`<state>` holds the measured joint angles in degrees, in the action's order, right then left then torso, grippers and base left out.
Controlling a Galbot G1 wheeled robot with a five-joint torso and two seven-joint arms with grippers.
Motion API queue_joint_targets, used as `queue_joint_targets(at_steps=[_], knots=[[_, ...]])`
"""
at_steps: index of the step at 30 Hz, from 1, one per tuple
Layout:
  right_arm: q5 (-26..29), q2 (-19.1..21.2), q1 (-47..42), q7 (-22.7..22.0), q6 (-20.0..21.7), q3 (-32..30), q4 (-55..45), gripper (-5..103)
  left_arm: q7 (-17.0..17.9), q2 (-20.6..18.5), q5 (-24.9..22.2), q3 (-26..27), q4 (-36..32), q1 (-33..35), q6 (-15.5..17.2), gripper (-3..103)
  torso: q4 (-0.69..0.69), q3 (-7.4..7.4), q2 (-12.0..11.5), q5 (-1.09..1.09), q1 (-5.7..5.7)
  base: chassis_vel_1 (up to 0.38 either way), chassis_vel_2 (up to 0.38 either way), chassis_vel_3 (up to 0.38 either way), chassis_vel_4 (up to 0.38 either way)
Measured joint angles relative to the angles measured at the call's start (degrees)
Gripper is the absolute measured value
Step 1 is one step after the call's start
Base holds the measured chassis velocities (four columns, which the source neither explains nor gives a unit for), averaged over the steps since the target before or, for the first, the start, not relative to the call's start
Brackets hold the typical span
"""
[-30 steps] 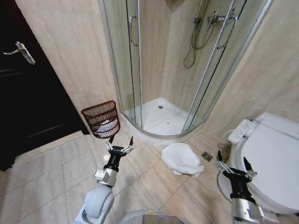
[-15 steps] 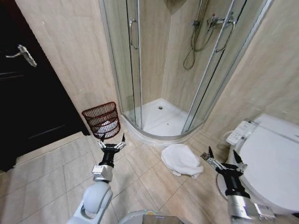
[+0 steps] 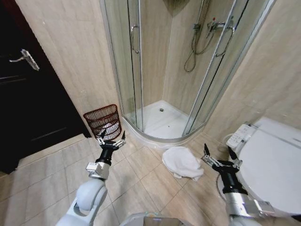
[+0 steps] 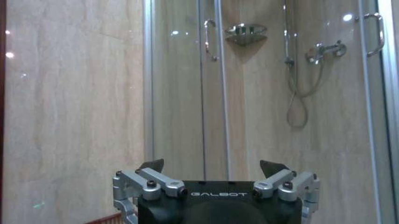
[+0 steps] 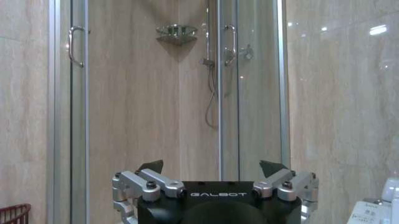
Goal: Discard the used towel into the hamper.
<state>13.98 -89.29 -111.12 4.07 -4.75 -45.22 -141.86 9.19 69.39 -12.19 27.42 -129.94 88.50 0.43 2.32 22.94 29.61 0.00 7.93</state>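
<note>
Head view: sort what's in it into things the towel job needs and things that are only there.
Job: white towel crumpled on the floor tiles; hamper by the wall; left gripper, open; right gripper, open.

Only there: shower cabin; toilet; dark door.

The head camera looks down from high over the floor point(image 3: 56, 174) toward the shower point(image 3: 164, 70). Both wrist cameras sit low, facing level at the shower, which all views share.
</note>
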Motion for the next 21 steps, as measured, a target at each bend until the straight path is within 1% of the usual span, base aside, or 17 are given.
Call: queue_joint_targets(at_steps=[1,4,5,7,10,15,17,21], knots=[[0.60,0.77,-0.58,-0.30,-0.03,-0.13,-0.18,100,-0.14,-0.09,-0.08,-0.03,-0.05,-0.02,0.03,100,0.00,0.11,0.15,0.00,0.05,0.000,0.000,0.000,0.000],[2.24,5.73,-4.08,-2.07,-1.18,-1.21,-0.88,100,-0.43,-0.38,-0.19,-0.19,-0.12,-0.18,0.12,100,0.00,0.81,1.29,0.00,0.46,0.000,0.000,0.000,0.000],[2.24,5.73,-4.08,-2.07,-1.18,-1.21,-0.88,100,-0.43,-0.38,-0.19,-0.19,-0.12,-0.18,0.12,100,0.00,0.81,1.29,0.00,0.46,0.000,0.000,0.000,0.000],[2.43,7.31,-4.75,-3.26,-1.59,-1.54,-1.02,100,-0.47,-0.38,-0.21,-0.24,0.12,-0.34,0.16,100,0.00,1.10,1.85,0.00,0.73,0.000,0.000,0.000,0.000],[2.34,7.70,-4.07,-4.14,-1.59,-1.54,-1.04,100,-0.58,-0.37,-0.30,-0.45,0.53,-0.56,0.22,100,0.00,1.48,2.53,0.00,1.03,0.000,0.000,0.000,0.000],[2.16,6.62,-1.48,-5.29,-0.16,-1.38,-0.82,100,-1.10,-0.38,-0.96,-0.56,0.46,-0.86,0.58,100,0.01,2.35,3.87,0.00,1.53,0.000,0.000,0.000,0.000],[2.16,6.56,-1.50,-5.30,-0.11,-1.32,-0.88,100,-1.19,-0.40,-1.08,-0.54,0.22,-0.80,0.62,100,0.00,2.51,4.10,0.01,1.60,0.000,0.000,0.000,0.000],[2.06,7.18,-1.70,-5.29,0.10,-0.97,-1.19,100,-1.36,-0.77,-1.84,-0.62,-0.55,-1.29,1.27,100,0.00,3.36,5.47,0.00,2.10,0.000,0.000,0.000,0.000]])
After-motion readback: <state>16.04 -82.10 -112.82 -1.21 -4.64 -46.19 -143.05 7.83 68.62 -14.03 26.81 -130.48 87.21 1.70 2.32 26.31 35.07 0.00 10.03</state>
